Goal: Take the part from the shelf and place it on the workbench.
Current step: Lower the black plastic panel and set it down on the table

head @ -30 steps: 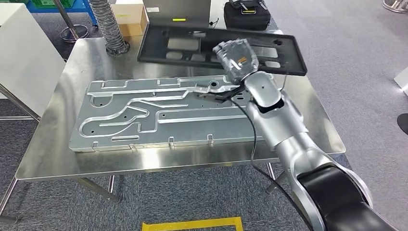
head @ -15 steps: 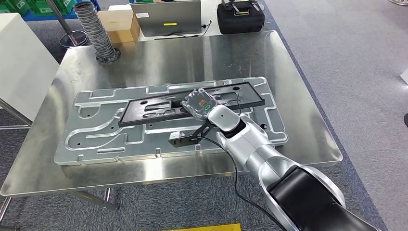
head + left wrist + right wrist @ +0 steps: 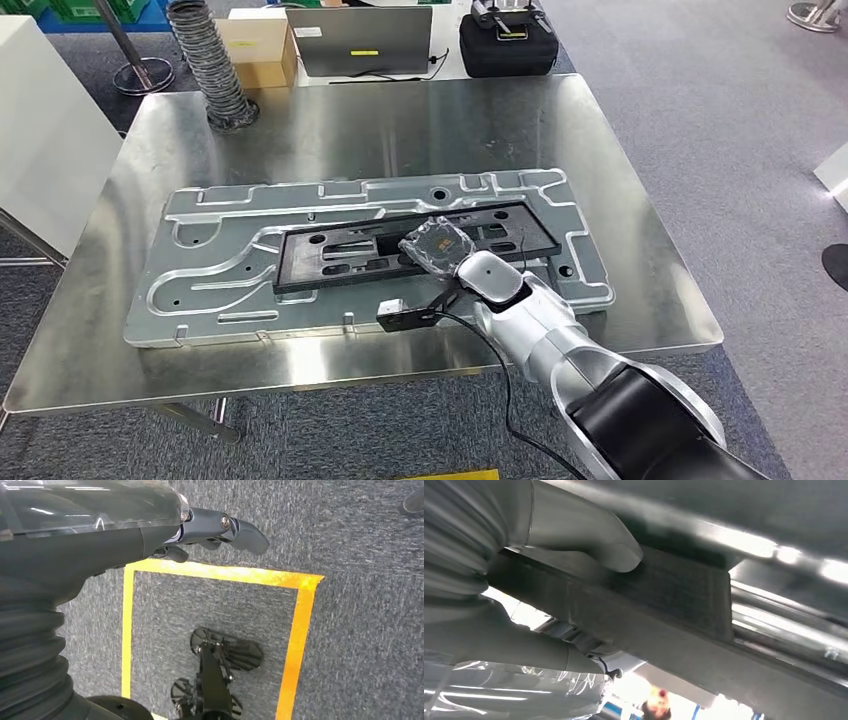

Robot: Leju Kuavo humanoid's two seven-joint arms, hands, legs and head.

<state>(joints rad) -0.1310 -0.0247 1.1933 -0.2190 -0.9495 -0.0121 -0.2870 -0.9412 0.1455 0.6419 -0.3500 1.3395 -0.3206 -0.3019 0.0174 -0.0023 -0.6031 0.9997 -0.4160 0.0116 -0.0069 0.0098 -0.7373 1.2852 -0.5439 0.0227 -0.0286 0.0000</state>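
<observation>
Gripping the black part (image 3: 400,246), the right robot hand (image 3: 438,247) holds it on the steel workbench (image 3: 640,260) above grey carpet (image 3: 720,120).

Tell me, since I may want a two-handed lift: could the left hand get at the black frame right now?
Probably not as things stand. The left hand hangs low over the carpet and yellow floor tape, while the black frame lies up on the silver plate, held by the right hand. The arm would have to rise first.
</observation>
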